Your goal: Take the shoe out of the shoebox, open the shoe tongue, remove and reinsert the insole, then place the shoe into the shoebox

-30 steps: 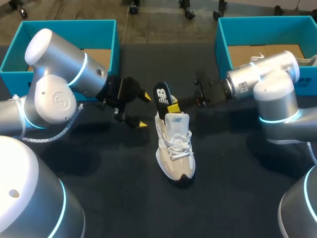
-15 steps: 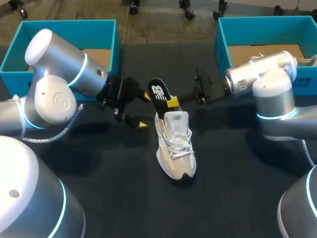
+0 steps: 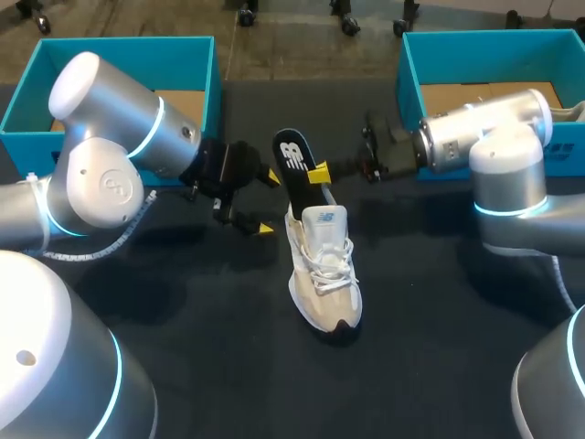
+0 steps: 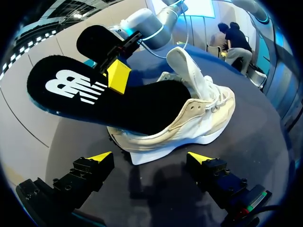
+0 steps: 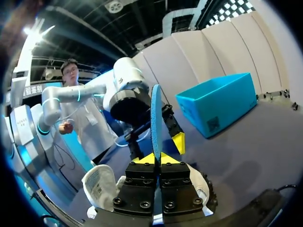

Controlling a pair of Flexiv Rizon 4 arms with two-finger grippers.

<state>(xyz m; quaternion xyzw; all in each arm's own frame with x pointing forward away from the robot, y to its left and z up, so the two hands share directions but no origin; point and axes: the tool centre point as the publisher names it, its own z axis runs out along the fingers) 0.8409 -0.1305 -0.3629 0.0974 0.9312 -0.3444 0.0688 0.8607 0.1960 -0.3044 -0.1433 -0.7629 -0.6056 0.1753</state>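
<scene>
Worktop: dark cloth worktop [image 3: 183,347], 2 teal cardboard shoeboxes [image 3: 119,46] at far corners.
Shoe: cream-and-white laced sneaker [image 3: 324,274] upright mid-worktop, outside both boxes.
Insole: black foam insole [image 3: 294,169], front end inside sneaker, heel end raised.
Right fingers [image 3: 318,172]: clamped on insole's edge.
Left fingers [image 3: 264,228]: apart, empty, beside sneaker's heel.
Risk: sneaker unheld, likely to tip or drag if insole snags; thin edge grip may slip.

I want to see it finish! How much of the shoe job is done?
The shoe sits out on the table, tongue up. The right gripper is shut on the insole, partly out of the shoe; the left gripper is open. Left: pull it out, reinsert, box the shoe.
</scene>
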